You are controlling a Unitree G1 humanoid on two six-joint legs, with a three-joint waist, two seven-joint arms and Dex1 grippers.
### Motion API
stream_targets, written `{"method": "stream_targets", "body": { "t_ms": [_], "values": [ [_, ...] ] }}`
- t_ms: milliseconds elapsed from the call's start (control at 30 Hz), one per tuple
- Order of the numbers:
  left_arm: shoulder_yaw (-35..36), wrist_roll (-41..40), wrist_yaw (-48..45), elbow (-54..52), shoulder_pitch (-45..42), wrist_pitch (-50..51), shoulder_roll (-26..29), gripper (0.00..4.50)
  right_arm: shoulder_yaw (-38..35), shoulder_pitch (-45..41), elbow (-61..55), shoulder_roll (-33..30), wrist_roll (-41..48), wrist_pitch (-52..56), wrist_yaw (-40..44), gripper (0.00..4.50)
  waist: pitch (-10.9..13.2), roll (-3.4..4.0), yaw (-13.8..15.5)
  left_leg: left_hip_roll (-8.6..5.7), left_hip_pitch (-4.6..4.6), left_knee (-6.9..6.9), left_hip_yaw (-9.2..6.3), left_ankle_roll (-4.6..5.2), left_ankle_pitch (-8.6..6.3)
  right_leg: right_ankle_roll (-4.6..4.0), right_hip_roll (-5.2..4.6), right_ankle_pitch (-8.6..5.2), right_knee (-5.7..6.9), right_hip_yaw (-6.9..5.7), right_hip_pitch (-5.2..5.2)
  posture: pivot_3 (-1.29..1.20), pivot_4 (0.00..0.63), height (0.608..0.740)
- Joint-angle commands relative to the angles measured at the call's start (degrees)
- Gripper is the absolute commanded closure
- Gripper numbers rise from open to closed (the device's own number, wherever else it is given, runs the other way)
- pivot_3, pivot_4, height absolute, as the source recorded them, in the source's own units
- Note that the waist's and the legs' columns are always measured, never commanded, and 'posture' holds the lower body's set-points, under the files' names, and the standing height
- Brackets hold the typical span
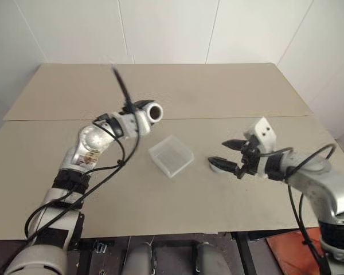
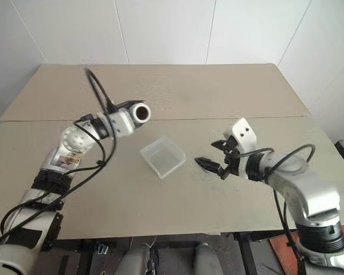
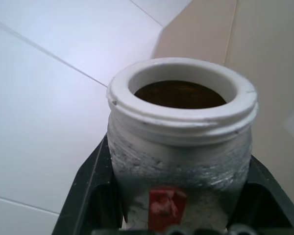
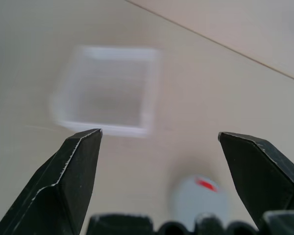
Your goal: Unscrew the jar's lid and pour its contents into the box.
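The jar is clamped between the black fingers of the left gripper, held tipped nearly level above the bench, its open mouth turned toward the box. A thick, smooth white rim is seen around the mouth, with thread ridges below it; the body is whitish and rough-looking, with a red label patch whose print cannot be read. Dark brown contents are glimpsed inside. The box, a shallow square tray of clear, whitish plastic with rounded corners, is lying on the matte beige bench between the two arms. The right gripper is spread wide with nothing between its fingers, well above the lid, a round pale cap with a small red mark, resting flat on the bench beside the box.
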Motion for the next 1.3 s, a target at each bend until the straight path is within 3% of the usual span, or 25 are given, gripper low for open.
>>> {"method": "stream_targets", "body": {
  "t_ms": [33, 133, 267, 500, 800, 833, 900, 1000, 1067, 1167, 1300],
  "values": [
    [-11.28, 27.68, 31.25, 1.51, -8.15, -5.8, 4.89, 2.46, -0.95, -3.63, -2.0, -1.93, 4.72, 3.08, 2.23, 0.05, 0.0, 0.0, 0.11, -0.01, -0.02, 0.0, 0.01, 0.01, -0.01, 0.01, -0.01, 0.0, 0.0, -0.02, 0.0, 0.0, 0.15, 0.74],
    [-22.39, 44.46, 52.76, 4.16, -13.74, -2.21, 6.8, 2.46, 0.0, -6.28, -1.41, -2.68, 5.87, 3.94, 2.68, 0.05, -0.01, 0.01, 0.19, -0.06, -0.05, -0.02, 0.07, 0.09, -0.05, 0.13, -0.07, 0.07, 0.06, -0.03, 0.04, 0.0, 0.15, 0.74],
    [-29.59, 52.7, 63.73, 9.6, -17.8, 3.16, 5.31, 2.46, 0.59, -8.6, -0.89, -2.68, 6.73, 4.03, 2.52, 0.05, -0.01, 0.01, 0.14, -0.06, -0.1, -0.02, 0.2, 0.19, -0.11, 0.19, -0.12, 0.05, 0.03, -0.04, -0.01, 0.0, 0.15, 0.74],
    [-33.73, 55.44, 69.31, 14.78, -20.18, 11.9, 1.38, 2.46, -0.99, -9.9, -1.6, -1.47, 9.4, 4.44, 0.6, 0.05, 0.0, 0.0, 0.08, -0.03, -0.46, 0.14, 0.61, 0.15, -0.09, 0.21, -0.14, 0.04, 0.07, -0.2, -0.26, 0.0, 0.15, 0.74],
    [-33.86, 53.33, 70.11, 14.46, -19.66, 12.74, 1.39, 2.46, -1.99, -7.82, -3.77, -1.93, 11.66, 3.47, -0.66, 0.05, 0.0, 0.0, 0.01, -0.02, -0.44, 0.17, 0.61, 0.16, -0.09, 0.22, -0.15, 0.04, 0.11, -0.19, -0.25, 0.0, 0.15, 0.74],
    [-32.71, 50.86, 68.8, 15.11, -19.3, 10.75, 1.21, 2.46, -1.69, -7.6, -3.93, -1.89, 11.3, 2.83, -0.75, 0.05, 0.0, 0.0, 0.01, -0.02, -0.44, 0.18, 0.61, 0.16, -0.09, 0.22, -0.16, 0.04, 0.11, -0.19, -0.25, 0.0, 0.15, 0.74],
    [-26.65, 37.51, 57.97, 18.13, -16.96, 3.3, -0.07, 2.46, -1.11, -7.19, -4.22, -1.75, 10.49, 1.65, -0.97, 0.05, -0.01, 0.01, -0.02, -0.01, -0.44, 0.18, 0.61, 0.16, -0.09, 0.22, -0.16, 0.04, 0.11, -0.19, -0.25, 0.0, 0.15, 0.74],
    [-13.79, 8.21, 30.45, 18.23, -10.77, 1.33, -3.69, 2.46, -0.93, -6.44, -4.27, -1.82, 9.81, 0.51, -1.07, 0.05, -0.01, 0.02, -0.13, 0.04, -0.41, 0.22, 0.63, 0.08, -0.05, 0.21, -0.2, 0.04, 0.12, -0.2, -0.24, 0.0, 0.15, 0.74],
    [-5.13, -9.34, 15.19, 12.33, -7.03, 10.14, -7.44, 2.46, -0.79, -6.33, -3.87, -1.78, 9.36, -0.1, -1.03, 0.05, -0.01, 0.02, -0.29, 0.1, -0.42, 0.33, 0.65, -0.18, 0.11, 0.21, -0.2, 0.04, 0.18, -0.21, -0.25, 0.0, 0.15, 0.74],
    [4.31, -26.0, 1.91, 0.55, -3.48, 30.18, -11.96, 2.46, -0.65, -6.34, -3.35, -1.56, 9.02, -0.61, -1.02, 0.05, 0.0, 0.0, -0.24, 0.09, -0.51, 0.51, 0.58, -0.17, 0.1, 0.21, -0.19, 0.04, 0.19, -0.25, -0.22, 0.0, 0.15, 0.74],
    [11.37, -36.21, -2.04, -14.64, -0.39, 52.17, -14.55, 2.46, -0.72, -6.29, -3.14, -0.85, 9.11, -1.01, -1.43, 0.05, -0.01, 0.01, -0.42, 0.03, -0.47, 0.65, 0.18, -0.01, 0.01, 0.26, -0.16, 0.05, 0.21, -0.12, -0.13, 0.0, 0.15, 0.74]
  ]
}}
